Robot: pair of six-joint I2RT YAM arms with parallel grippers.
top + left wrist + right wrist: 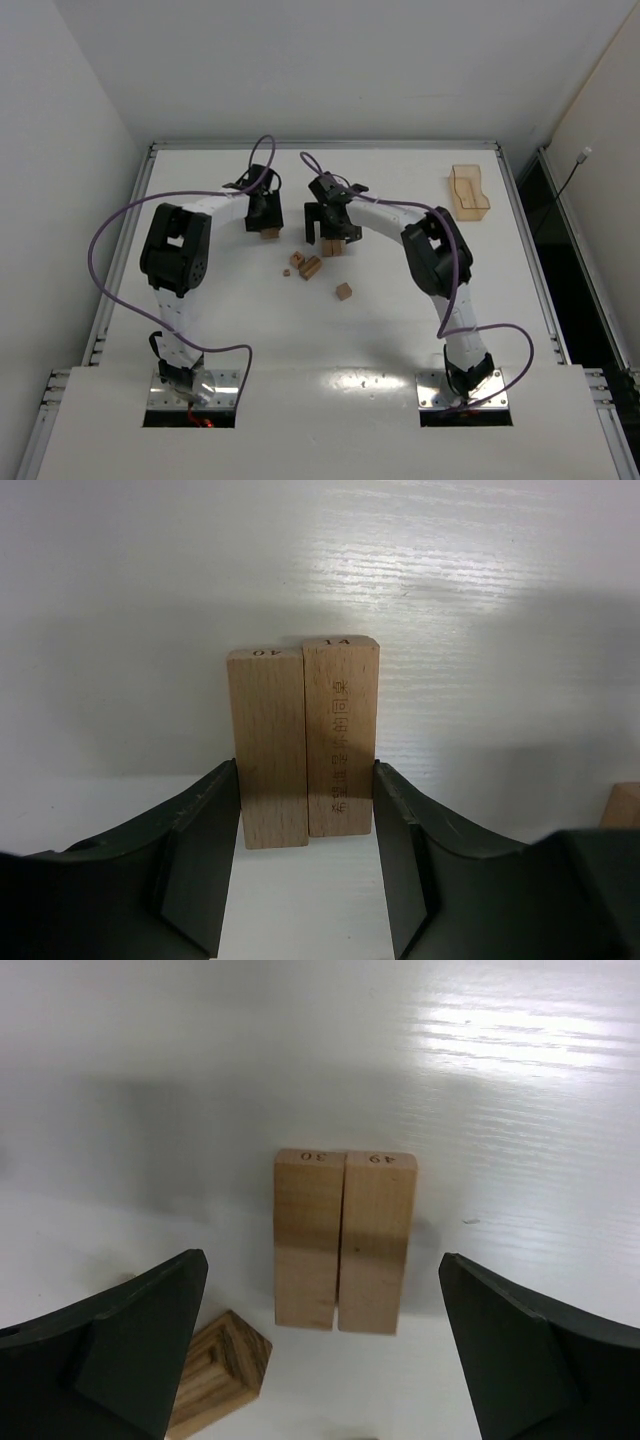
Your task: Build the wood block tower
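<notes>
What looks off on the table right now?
Minor only: in the pair of bars clamped by the left end effector, the two are offset lengthwise, ends not flush. The second pair sits flush. A few loose blocks lie scattered mid-table.

Both arms are white shells with chunky black joint housings, the left arm and the right arm alike. A purple cable hangs in loose loops along each, from base to wrist. The bases sit on bare metal plates. The left claw and right claw are black, with dark matte wedge-shaped fingers.
</notes>
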